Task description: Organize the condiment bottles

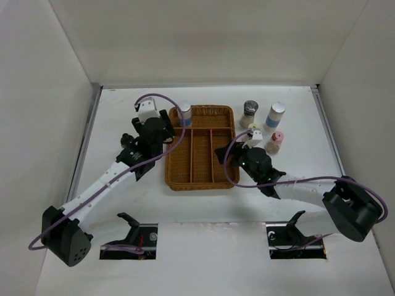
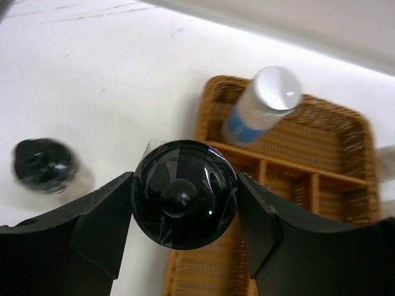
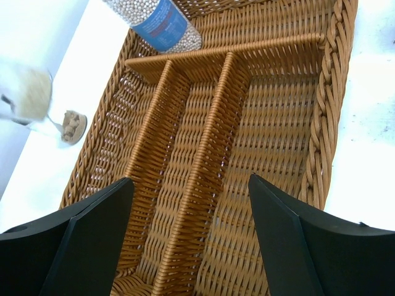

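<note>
My left gripper [image 2: 184,206] is shut on a black-capped bottle [image 2: 184,192] and holds it over the table at the left rim of the wicker tray [image 2: 345,154]. In the top view this gripper [image 1: 164,128] hides the held bottle. A silver-capped, blue-labelled bottle [image 1: 184,114] stands in the tray's back left compartment [image 2: 265,102]; it also shows in the right wrist view [image 3: 162,24]. My right gripper [image 1: 221,153] is open and empty above the tray's right compartments [image 3: 191,209]. Dark-grey-capped [image 1: 250,113], silver-capped [image 1: 275,115], pink-capped [image 1: 275,142] and cream-capped [image 1: 254,133] bottles stand right of the tray.
A second black-capped bottle [image 2: 44,165] stands on the table left of my left gripper. A blurred beige jar [image 3: 28,92] shows beyond the tray's left rim. The tray [image 1: 176,176] has long compartments separated by wicker dividers [image 3: 207,142]. White walls enclose the table.
</note>
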Robot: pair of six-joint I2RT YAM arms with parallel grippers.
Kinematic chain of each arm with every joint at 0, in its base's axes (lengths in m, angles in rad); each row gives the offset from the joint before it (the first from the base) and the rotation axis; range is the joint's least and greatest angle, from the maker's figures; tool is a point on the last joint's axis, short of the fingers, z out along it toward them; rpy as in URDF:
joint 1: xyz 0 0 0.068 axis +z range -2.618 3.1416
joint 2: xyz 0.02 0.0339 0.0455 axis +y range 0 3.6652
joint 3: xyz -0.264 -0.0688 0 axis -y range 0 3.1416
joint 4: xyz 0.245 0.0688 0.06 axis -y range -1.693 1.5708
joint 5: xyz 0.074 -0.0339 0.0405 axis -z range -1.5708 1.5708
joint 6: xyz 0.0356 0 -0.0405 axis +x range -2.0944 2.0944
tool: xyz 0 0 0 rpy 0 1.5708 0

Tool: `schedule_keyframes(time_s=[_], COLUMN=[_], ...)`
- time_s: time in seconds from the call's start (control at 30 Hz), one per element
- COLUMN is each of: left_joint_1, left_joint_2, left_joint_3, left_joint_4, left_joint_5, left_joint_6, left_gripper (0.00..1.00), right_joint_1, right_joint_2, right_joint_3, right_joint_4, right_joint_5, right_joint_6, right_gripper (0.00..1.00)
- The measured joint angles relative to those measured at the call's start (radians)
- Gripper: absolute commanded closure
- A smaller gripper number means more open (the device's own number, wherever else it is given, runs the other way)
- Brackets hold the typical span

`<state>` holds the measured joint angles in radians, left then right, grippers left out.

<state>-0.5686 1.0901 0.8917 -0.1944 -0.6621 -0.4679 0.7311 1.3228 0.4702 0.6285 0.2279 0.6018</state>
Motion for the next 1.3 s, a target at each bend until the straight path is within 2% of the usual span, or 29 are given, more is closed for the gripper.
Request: schedule_keyframes(time_s=[0.2,0.57,0.67,0.8,0.93,1.0,1.1,1.3], left_joint_1=[-0.06,-0.053,-0.048,-0.047,-0.048,-0.048,-0.05,-0.025], left_joint_2=[0.15,0.397,0.429,0.461,0.46,0.449,0.393,0.161], left_joint_3=[0.047,0.078,0.079,0.079,0.079,0.079,0.072,0.014], left_joint_4=[0.078,0.122,0.14,0.153,0.18,0.196,0.204,0.194], left_joint_5=[0.023,0.09,0.103,0.109,0.115,0.117,0.116,0.063], left_joint_6=[0.001,0.011,0.011,0.013,0.012,0.011,0.013,0.01], left_gripper=[0.58,0.55,0.51,0.37,0.24,0.2,0.19,0.19], right_joint_1=[0.0,0.0,0.0,-0.001,-0.004,-0.004,-0.004,-0.004], right_joint_2=[0.0,0.0,0.0,0.0,0.0,0.0,0.001,0.001], right_joint_3=[0.0,0.0,0.0,0.0,0.0,0.0,0.0,0.0], right_joint_4=[0.0,0.0,0.0,0.0,0.0,0.0,0.0,0.0], right_joint_5=[-0.001,-0.001,-0.002,-0.002,-0.002,-0.002,-0.002,-0.003], right_joint_6=[0.001,0.005,0.005,0.005,0.004,0.005,0.005,0.005], right_gripper=[0.18,0.18,0.18,0.17,0.14,0.14,0.12,0.12])
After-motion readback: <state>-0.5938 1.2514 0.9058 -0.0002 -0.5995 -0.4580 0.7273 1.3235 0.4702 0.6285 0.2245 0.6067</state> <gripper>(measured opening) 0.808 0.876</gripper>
